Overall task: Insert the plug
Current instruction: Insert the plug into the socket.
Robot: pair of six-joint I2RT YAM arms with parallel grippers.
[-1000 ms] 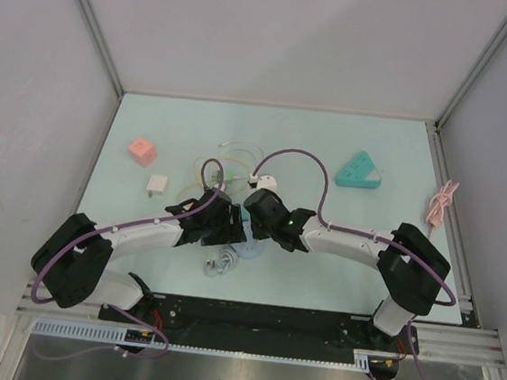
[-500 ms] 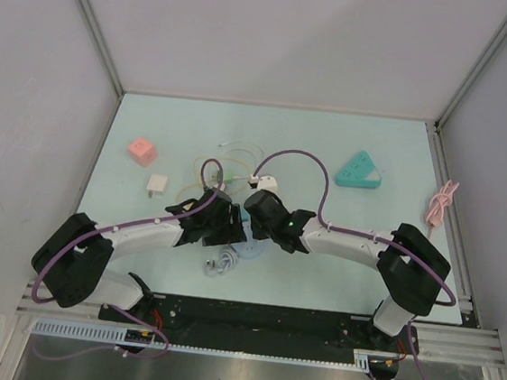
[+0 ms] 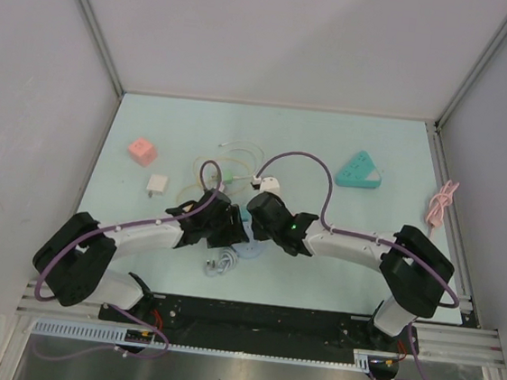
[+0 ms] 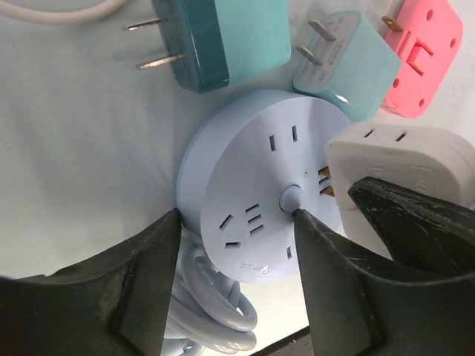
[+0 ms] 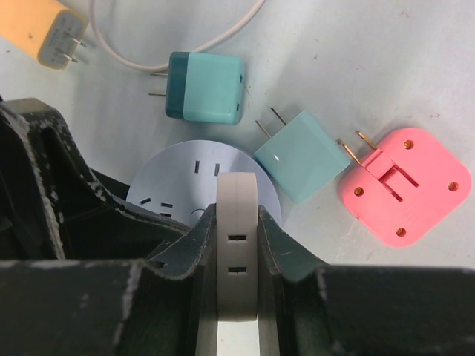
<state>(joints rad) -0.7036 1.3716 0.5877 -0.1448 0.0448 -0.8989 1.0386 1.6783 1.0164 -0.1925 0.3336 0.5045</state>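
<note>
- Gripping the white plug [image 5: 237, 200] edge-on, the right claw [image 5: 237, 237] is clamped on both flat sides. That keeps the prongs [image 4: 325, 173] aimed at the round socket [image 4: 252, 185].
- The plug sits at the socket's right edge with its prongs meeting the face, not seated home.
- The left claw [image 4: 237, 215] is spread, one finger [image 4: 126, 289] at the socket's left rim and the other over its face by the button [image 4: 290, 197]. It is probably pinning the socket against the push; contact isn't visible.
- The socket's cable [image 4: 215, 315] coils just beside it and is cut off by the frame edge.
- Beyond lie a dark teal plug [image 5: 204, 96], a light teal plug [image 5: 304, 156] and a pink adapter [image 5: 404, 185], all loose and off the insertion line.
- A yellow plug [image 5: 56, 33] is clipped at the corner.
- From above, both claws cover the joint, so prong depth is hidden.
</note>
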